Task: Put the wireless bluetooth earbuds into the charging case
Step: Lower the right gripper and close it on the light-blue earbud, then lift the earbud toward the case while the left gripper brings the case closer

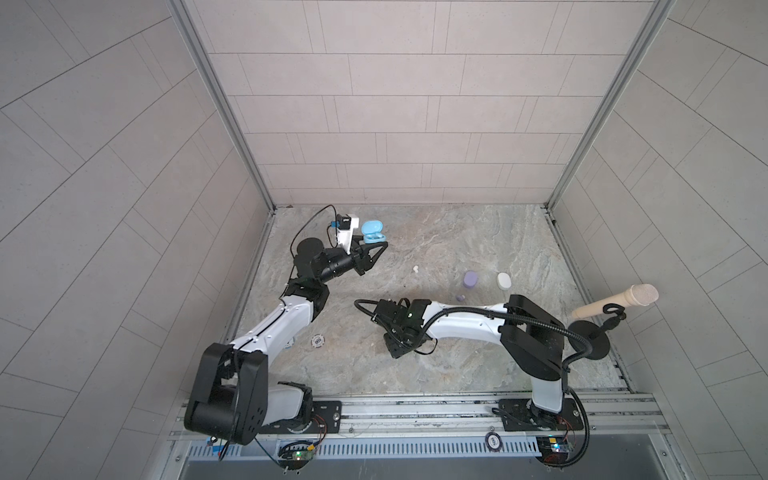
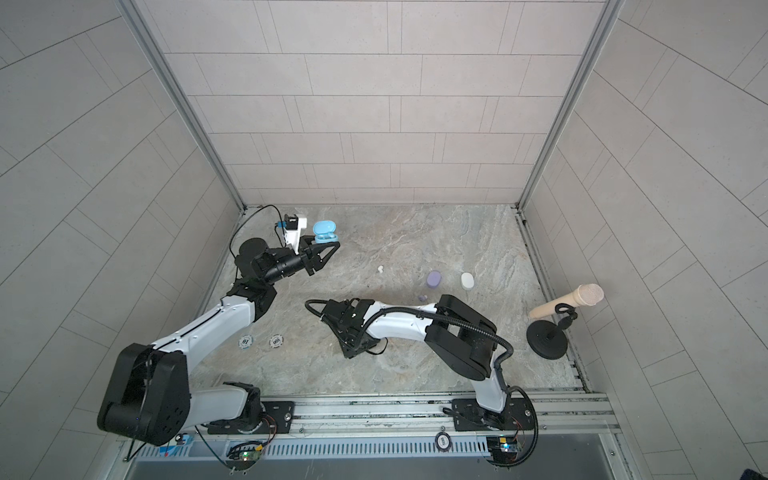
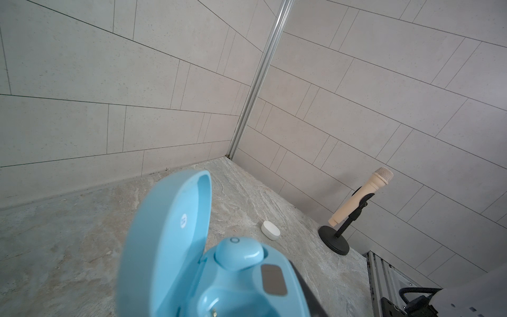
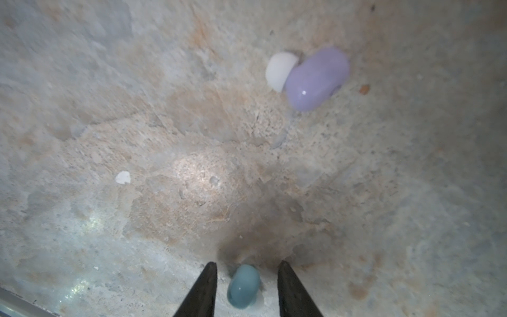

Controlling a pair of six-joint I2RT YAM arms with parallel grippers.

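One blue earbud (image 3: 238, 252) sitting inside open blue case (image 1: 372, 232), left gripper (image 1: 375, 246) clamping it, right gripper (image 4: 247, 265) straddling second blue earbud (image 4: 243, 286), jaws apart, lilac case (image 1: 470, 279), white case (image 1: 503, 281) lying right of that case.

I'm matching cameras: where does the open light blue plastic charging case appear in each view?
Top view: open light blue plastic charging case sits just left of centre.
Top view: left of centre.
Left wrist: bottom centre, close up.
Right wrist: not in it.
Shared landmark: beige microphone on a black stand.
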